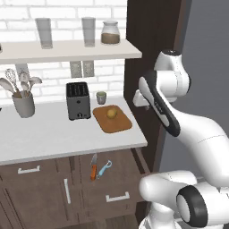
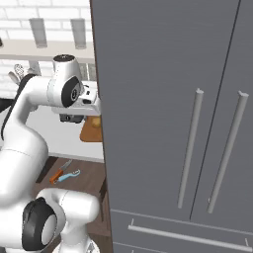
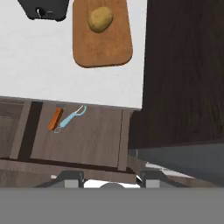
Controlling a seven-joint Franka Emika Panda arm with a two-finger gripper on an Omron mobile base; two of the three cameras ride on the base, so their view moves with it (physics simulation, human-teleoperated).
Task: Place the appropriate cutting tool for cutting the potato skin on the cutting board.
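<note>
Countertop cutting board [image 3: 102,41] holds the potato [image 3: 101,19].

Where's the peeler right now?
The peeler lies in the open drawer below the counter edge, just right of the orange-handled knife in the left base view, in front of the cutting board.

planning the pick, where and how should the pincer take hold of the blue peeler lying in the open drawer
Grip the peeler mid-handle, coming straight down from above with the jaws across its narrow width. It lies flat in the drawer, the orange-handled knife close against its handle end, so stay nearer the looped head.
</note>
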